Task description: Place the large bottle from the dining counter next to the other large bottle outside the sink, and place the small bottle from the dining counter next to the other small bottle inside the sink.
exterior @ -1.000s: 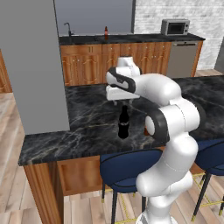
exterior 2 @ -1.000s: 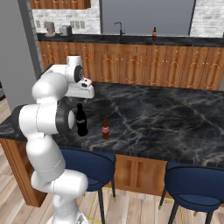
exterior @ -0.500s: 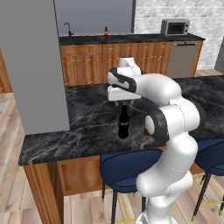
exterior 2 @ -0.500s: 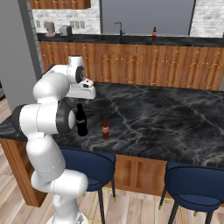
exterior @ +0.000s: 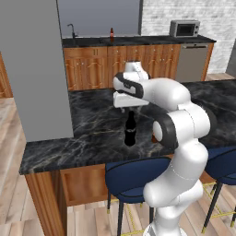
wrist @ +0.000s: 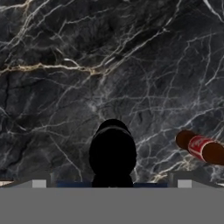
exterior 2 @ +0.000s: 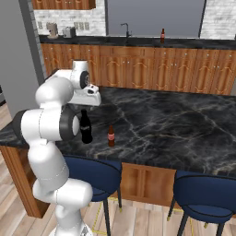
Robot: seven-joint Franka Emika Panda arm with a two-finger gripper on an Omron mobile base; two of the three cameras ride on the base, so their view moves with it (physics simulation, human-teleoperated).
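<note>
Two bottles stand upright on the dining counter point(exterior: 87, 133): the large bottle point(exterior: 130, 130), black with a pale label band, and the small bottle point(exterior 2: 110, 136), brown with a red label, just beside it, apart. Label text too small to read. Gripper point(exterior: 124, 109) hangs directly above the large bottle's cap, jaws spread wide, grasping nothing.

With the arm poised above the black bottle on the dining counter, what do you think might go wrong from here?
1. The open end effector hangs right above the large bottle. If it descends off-centre, a finger could strike the cap and topple it.
2. The small bottle stands close beside the large one, so it might be knocked over.
3. Both stand near the dining counter front edge, above the stools, so a tipped bottle could roll off.
</note>
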